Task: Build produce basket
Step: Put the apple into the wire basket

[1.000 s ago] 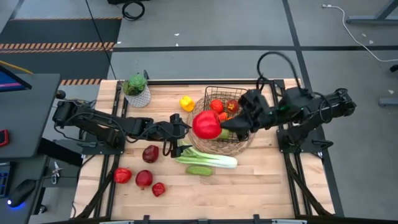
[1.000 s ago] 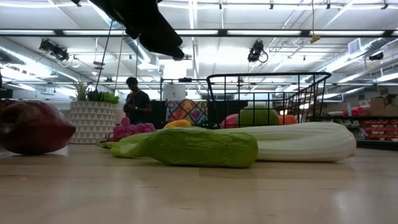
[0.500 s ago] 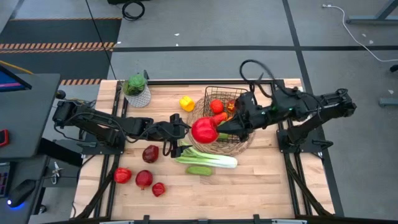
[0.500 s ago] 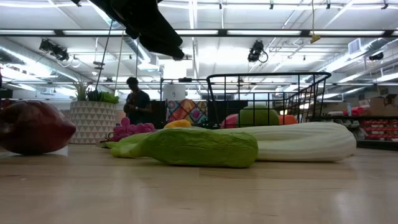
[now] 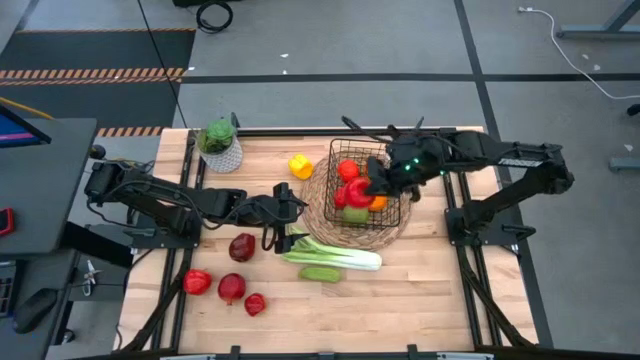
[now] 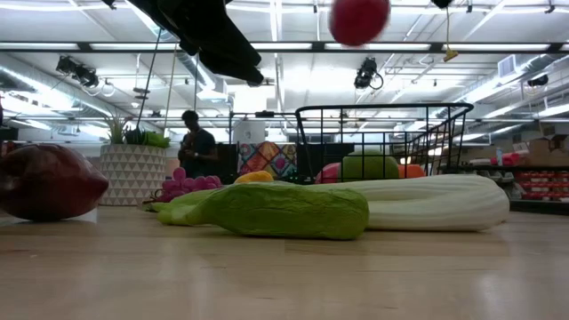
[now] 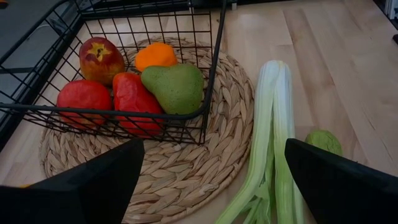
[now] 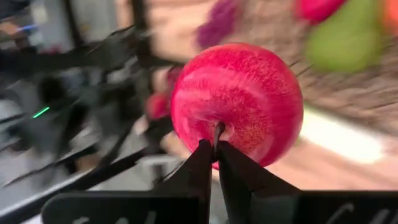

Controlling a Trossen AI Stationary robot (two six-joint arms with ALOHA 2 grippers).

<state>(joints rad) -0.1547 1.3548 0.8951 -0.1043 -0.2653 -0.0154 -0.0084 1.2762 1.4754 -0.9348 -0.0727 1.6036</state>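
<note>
Right pincer (image 5: 372,190) over basket (image 5: 345,150), clamped on apple (image 8: 236,102) stem; left pincer (image 5: 283,222) spread wide, well above counter (image 5: 420,290).

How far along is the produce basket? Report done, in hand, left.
Done: the basket on the straw mat holds a green pear, an orange and red fruit. In hand: the right pincer grips a red apple by its stem, above the basket. Left: leek, cucumber, yellow pepper, table apples. Left pincer waits nearby.

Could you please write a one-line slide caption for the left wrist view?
Wire basket on a straw mat holding an apple, orange, pear and two red peppers, with a leek alongside.
</note>
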